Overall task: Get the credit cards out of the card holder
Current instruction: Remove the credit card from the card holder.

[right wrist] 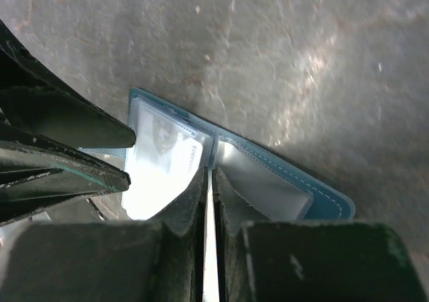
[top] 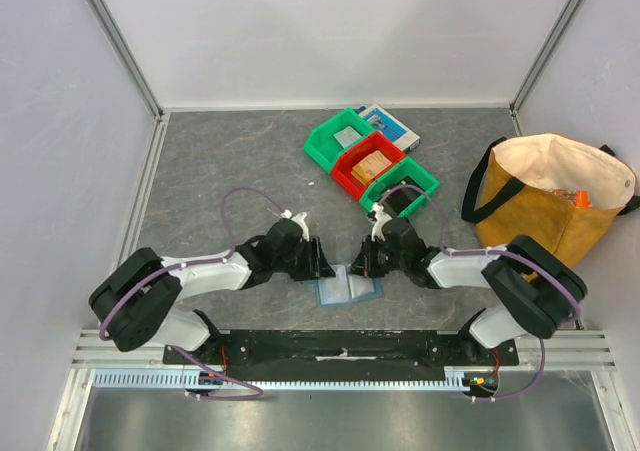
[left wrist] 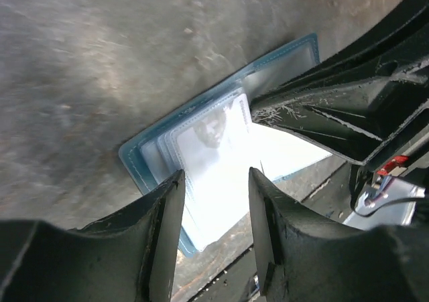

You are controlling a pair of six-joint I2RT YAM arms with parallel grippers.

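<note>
The left pincer (top: 325,265), a black two-finger gripper, is seen with its jaws standing apart. Below the gap between its fingertips (left wrist: 167,208) a pale credit card (left wrist: 216,138) bearing a faint portrait is visible. It is tucked in a clear pocket of the slate-blue, soft bifold card holder (left wrist: 142,160). The holder is laid open and flat on the grey table (top: 230,161), between the two pincers and just under both sets of tips.

The right pincer (right wrist: 208,176), of the same black build, is shown with its jaws drawn almost together, and only a thin pale slit is left between them. Its tips are set at the holder's fold. Whether a card edge is pinched in that slit cannot be told.

Beyond the right pincer a slanting row of plastic bins (top: 345,176), green, red and green, is seen, with a flat blue-and-white box (top: 398,126) behind it. Well apart to this pincer's right, a tan canvas tote bag (top: 520,221) with black handles is stood upright.
</note>
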